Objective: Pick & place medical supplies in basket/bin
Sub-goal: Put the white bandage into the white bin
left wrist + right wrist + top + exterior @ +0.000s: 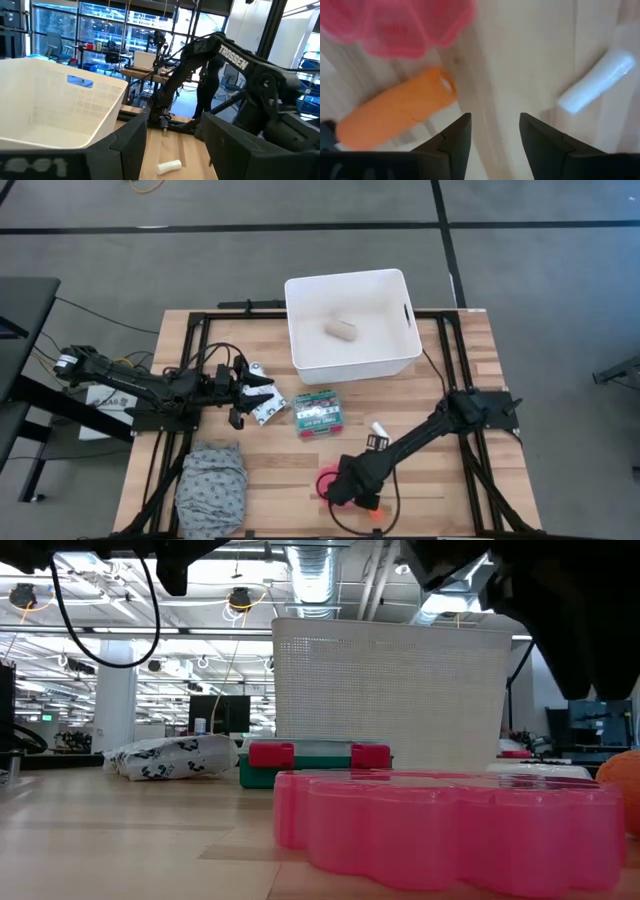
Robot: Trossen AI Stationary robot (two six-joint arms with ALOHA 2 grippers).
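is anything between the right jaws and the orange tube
Nothing visible blocks it. The right gripper is open over bare wood, with the orange tube just off to one side. The pink round disc lies beside the tube, close but not across the path.

Grey patterned cloth bundle — wooden table's corner

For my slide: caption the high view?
Beige roll lies in white tub; right gripper hovers by pink disc.

The white tub stands upright at the far middle, a beige roll inside. Nearer lie the packet, green-and-red box, white cylinder — pink disc and orange tube nearest.
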